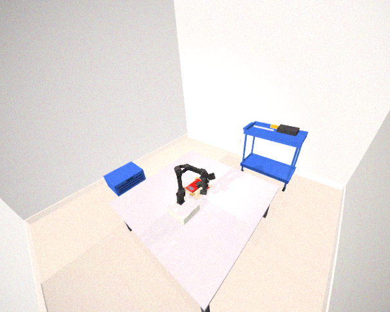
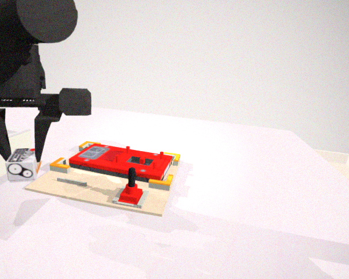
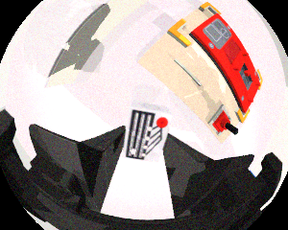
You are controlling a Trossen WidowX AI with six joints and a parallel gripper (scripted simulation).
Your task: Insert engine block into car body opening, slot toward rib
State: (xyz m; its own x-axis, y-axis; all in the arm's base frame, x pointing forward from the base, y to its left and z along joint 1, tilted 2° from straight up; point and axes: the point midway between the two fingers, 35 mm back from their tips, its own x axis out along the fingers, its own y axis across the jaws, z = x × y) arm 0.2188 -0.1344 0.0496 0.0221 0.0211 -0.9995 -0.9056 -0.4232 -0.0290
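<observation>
2 risks sit ahead of you: the block could twist in the pinch and meet the opening slot side away from the rib, or clip a red peg on the car body. The claw pinches the engine block — a small white cube with printed gears and ribbed top — low beside the board.

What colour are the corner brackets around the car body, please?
Orange-yellow on grey bases; the corner brackets show best in the exterior view, around the red car body.
</observation>
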